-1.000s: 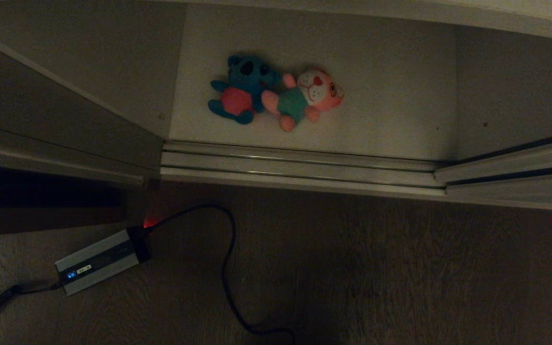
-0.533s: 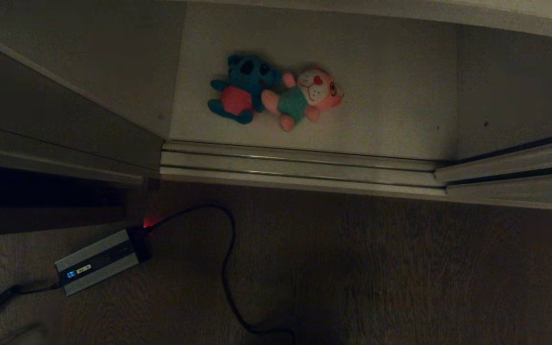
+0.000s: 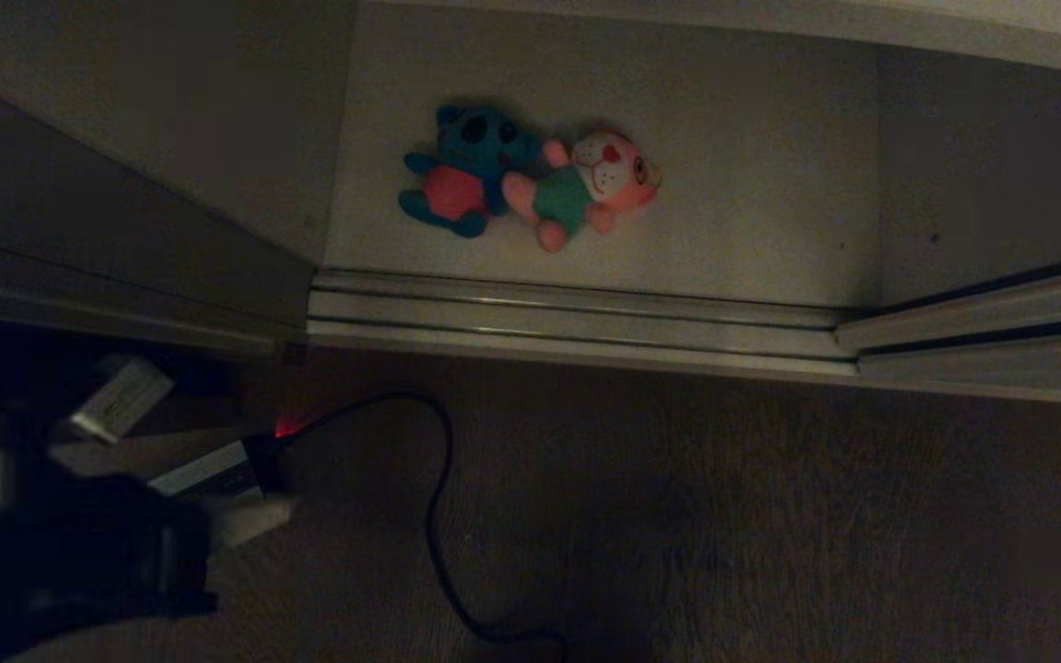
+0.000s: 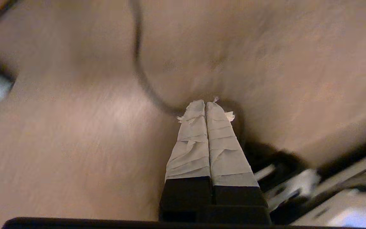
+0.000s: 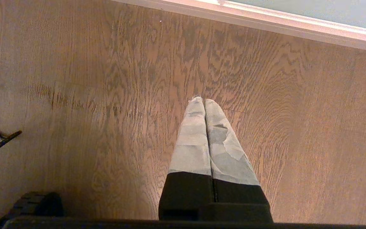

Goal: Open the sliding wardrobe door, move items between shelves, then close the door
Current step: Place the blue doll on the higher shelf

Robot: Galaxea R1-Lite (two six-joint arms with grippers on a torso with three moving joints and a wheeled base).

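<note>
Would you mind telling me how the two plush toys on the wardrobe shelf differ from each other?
The blue plush toy is teal-blue with a red belly and a dark face; the pink plush toy is pink with a teal outfit and a white face. The blue one lies nearer the robot's left, the pink one to its right and tilted. Both are small, lie side by side touching on the white shelf, and neither is held.

Left hand (image 3: 254, 517) has swung in over the floor (image 3: 724, 516)
</note>
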